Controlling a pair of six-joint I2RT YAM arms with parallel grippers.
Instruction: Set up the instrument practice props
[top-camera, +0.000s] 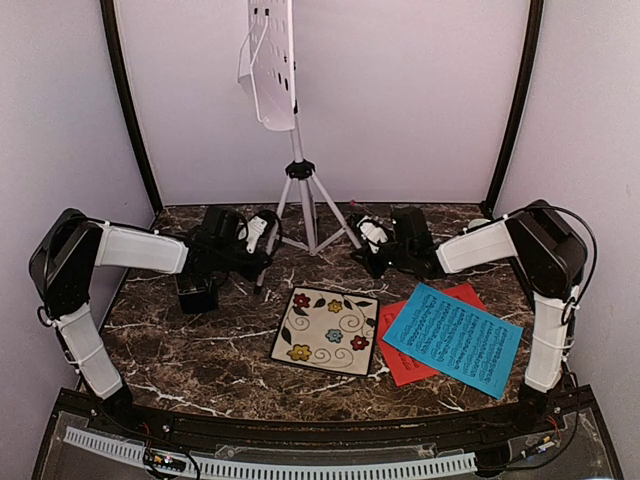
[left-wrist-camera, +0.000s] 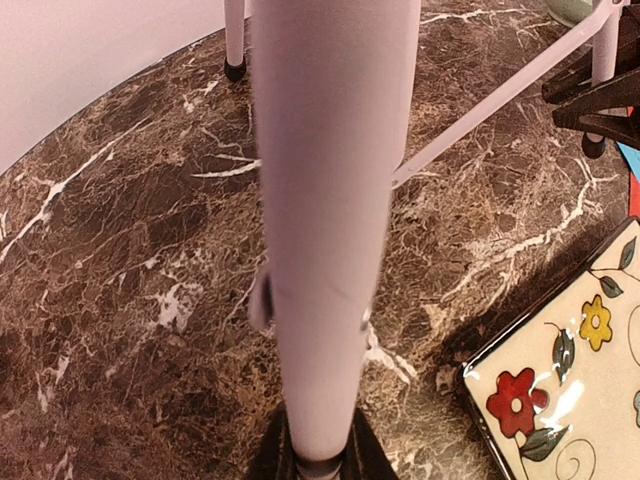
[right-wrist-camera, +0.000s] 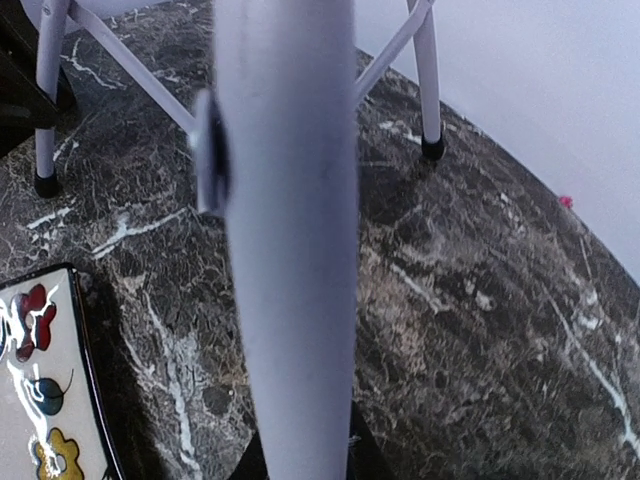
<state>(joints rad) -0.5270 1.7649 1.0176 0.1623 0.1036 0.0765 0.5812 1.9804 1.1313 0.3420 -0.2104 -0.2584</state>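
The white perforated music stand (top-camera: 272, 60) stands on its tripod (top-camera: 303, 205) at the back middle. My left gripper (top-camera: 262, 236) is shut on the tripod's left leg (left-wrist-camera: 330, 250), which runs up between my jaws in the left wrist view. My right gripper (top-camera: 368, 240) is shut on the right leg (right-wrist-camera: 290, 250) in the same way. The blue music sheet (top-camera: 452, 338) lies on the red sheet (top-camera: 405, 362) at the front right. A small black block (top-camera: 197, 290), apparently the metronome, sits partly under my left arm.
The square floral tile (top-camera: 327, 330) lies flat in front of the tripod; it also shows in the left wrist view (left-wrist-camera: 570, 380) and the right wrist view (right-wrist-camera: 40, 400). The other tripod feet (left-wrist-camera: 234, 68) (right-wrist-camera: 432, 148) rest on the marble table. Walls close in at the back and sides.
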